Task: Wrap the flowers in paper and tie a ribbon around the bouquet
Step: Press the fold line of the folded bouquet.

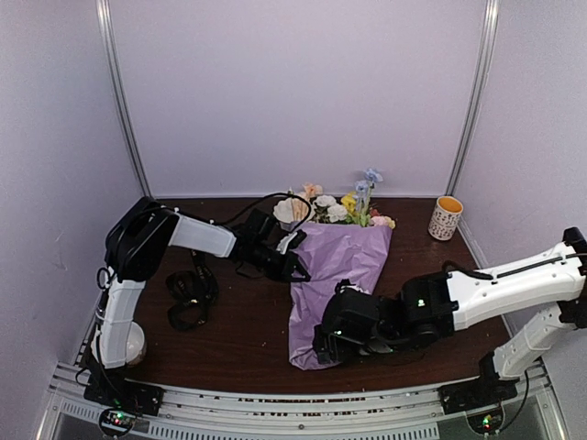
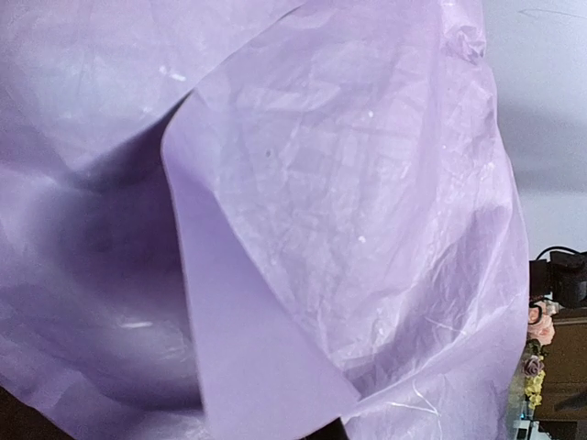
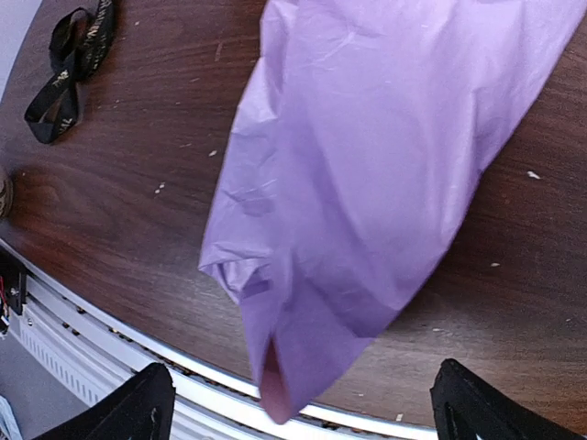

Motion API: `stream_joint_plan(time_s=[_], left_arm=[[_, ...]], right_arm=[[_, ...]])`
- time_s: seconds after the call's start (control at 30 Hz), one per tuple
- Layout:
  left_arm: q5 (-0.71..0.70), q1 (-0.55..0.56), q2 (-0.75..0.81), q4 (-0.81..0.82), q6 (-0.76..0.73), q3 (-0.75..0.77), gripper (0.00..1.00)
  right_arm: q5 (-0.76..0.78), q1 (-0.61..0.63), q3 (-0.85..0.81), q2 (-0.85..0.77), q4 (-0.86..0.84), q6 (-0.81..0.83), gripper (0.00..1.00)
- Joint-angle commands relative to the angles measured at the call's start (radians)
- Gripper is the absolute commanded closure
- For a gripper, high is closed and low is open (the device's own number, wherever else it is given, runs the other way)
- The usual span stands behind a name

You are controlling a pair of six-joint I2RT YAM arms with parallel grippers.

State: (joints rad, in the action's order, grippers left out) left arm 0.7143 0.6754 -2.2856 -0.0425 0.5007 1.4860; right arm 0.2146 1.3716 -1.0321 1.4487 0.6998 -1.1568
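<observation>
Bouquet (image 1: 337, 266) looking light, limp, crush-prone; narrow end probably suiting grab. Right gripper (image 3: 304, 390) hovering there, spread wide; left gripper (image 1: 292, 266) sitting shut alongside.

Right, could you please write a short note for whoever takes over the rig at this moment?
Left pincer: shut, at the upper left edge of the paper; whether it pinches it is hidden.
Right pincer: open, over the paper's narrow end, holding nothing.
Flowers: inside the paper, heads out at the far end.
Ribbon: loose on the table, left of the paper.
Done: wrapping, roughly. Left: tie the ribbon round it.
</observation>
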Motion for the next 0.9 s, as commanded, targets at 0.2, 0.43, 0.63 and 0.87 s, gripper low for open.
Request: stream_joint_plan(time_s=[0.2,0.43,0.63,0.87], left_arm=[[-0.002,-0.003,-0.011,0.025,-0.001,-0.027,1.0],[-0.028,-0.021,0.0,-0.043,-0.056,0.02,1.0],[-0.041,-0.023,0.005,-0.068,-0.082,0.019,1.0],[-0.045,-0.023,0.005,-0.085,-0.097,0.025,1.0]], right_arm=[[0.168,0.066,-0.256,0.324,0.317,-0.126,0.0],[0.11,0.069,-0.121,0.352,0.315,-0.191,0.14],[0.112,0.057,-0.046,0.33,0.291,-0.21,0.31],[0.116,0.075,-0.033,0.361,0.343,-0.143,0.68]])
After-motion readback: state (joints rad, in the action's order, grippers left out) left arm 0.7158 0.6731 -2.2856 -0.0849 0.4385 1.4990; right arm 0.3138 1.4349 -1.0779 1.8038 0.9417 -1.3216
